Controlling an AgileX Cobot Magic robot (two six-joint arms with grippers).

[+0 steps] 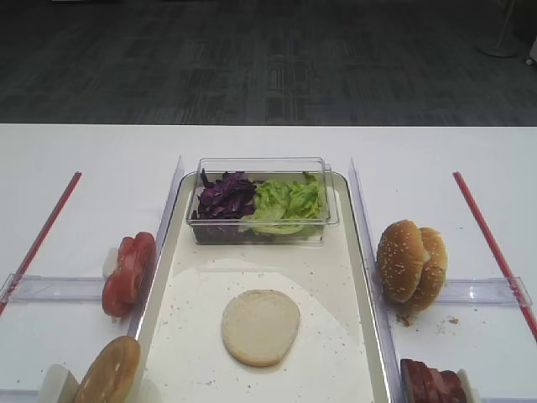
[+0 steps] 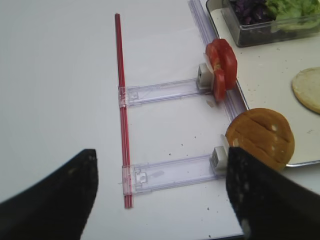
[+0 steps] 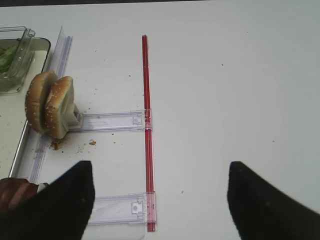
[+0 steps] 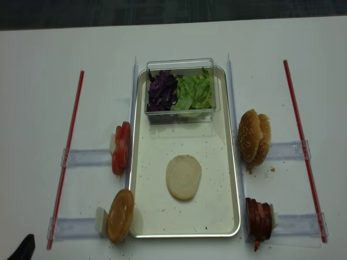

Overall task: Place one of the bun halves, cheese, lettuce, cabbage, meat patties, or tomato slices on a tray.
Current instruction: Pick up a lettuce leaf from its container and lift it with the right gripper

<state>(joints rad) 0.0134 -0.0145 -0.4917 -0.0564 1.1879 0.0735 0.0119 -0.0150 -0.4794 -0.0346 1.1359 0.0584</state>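
A flat pale bun half (image 1: 260, 326) lies on the cream tray (image 1: 331, 277). At the tray's far end, a clear box holds purple cabbage (image 1: 225, 196) and green lettuce (image 1: 289, 201). Left of the tray stand tomato slices (image 2: 221, 67) and a golden bun half (image 2: 260, 137). To the right are sesame bun halves (image 3: 49, 104) and dark meat patties (image 4: 259, 218). No cheese shows. My left gripper (image 2: 160, 195) is open over the table, left of the golden bun. My right gripper (image 3: 160, 200) is open and empty over a red strip (image 3: 146, 125), right of the patties.
Clear plastic rails (image 4: 87, 158) hold the food rows on both sides of the tray. Red strips (image 4: 68, 146) mark the outer left and right. The table's far edge (image 1: 268, 125) meets dark carpet. A black fingertip (image 4: 24, 247) shows at the lower left.
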